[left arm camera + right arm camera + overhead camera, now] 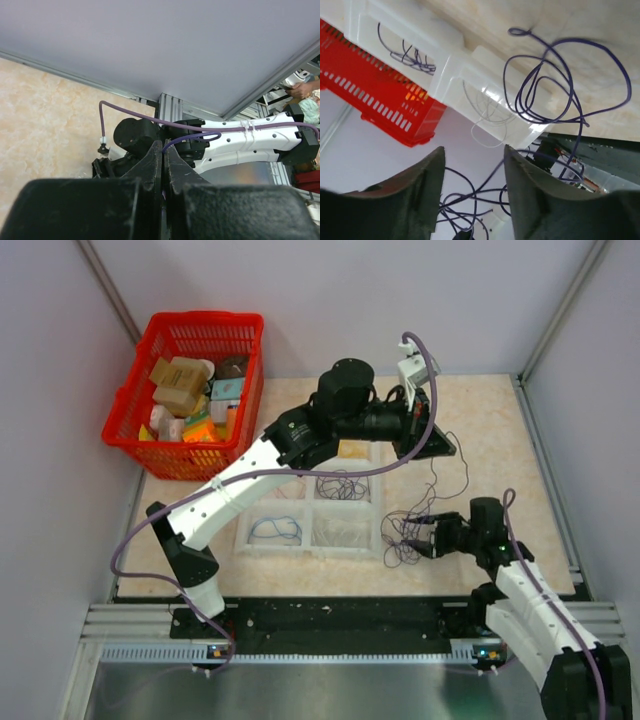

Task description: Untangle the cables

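Glossy red plastic basket (190,462), clear plastic tray (300,552), smooth-sheathed purple cables (521,107)

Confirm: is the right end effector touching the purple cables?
Cannot tell. Right wrist view: cables run through the open right end effector, no plain contact or gap; top view too small.

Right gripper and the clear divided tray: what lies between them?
Loops of the dark purple cables fill the stretch between the right gripper and the clear divided tray. The top external view shows this.

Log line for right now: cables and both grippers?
purple cables: tangled, beside clear tray | left gripper: shut on a raised strand | right gripper: open around the bunch
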Robot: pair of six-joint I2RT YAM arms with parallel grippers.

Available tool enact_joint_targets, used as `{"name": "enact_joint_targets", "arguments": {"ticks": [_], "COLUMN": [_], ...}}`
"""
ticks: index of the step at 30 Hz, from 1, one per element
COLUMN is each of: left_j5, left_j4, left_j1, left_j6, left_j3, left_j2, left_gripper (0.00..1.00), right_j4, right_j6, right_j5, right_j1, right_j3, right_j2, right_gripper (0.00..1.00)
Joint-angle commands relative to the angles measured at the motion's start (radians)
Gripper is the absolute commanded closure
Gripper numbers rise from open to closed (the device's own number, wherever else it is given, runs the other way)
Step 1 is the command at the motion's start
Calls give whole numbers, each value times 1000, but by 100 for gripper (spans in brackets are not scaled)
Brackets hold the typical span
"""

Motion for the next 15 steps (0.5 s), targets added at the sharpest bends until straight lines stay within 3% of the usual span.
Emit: {"name": "enact_joint_targets", "arguments": {"ticks": [1,5,9,15], "left_j5": [23,35,19,-59], "left_j4": [67,68,27,13], "left_j1": [-6,-6,-6,-8], "left_j6": [-25,-36,-24,12], "left_j3": [39,40,47,60], "left_j2": [-23,-43,-110,-282], "left_gripper": [100,100,100,100], "right_j4": [219,420,404,226], "right_j6": [155,204,73,-257], "right_j5": [-37,-34,36,187], "right_j1": [24,20,-44,-245], "right_j3": [9,-34,3,127], "right_j2": [38,104,186,347], "right_gripper": [59,99,100,100]}}
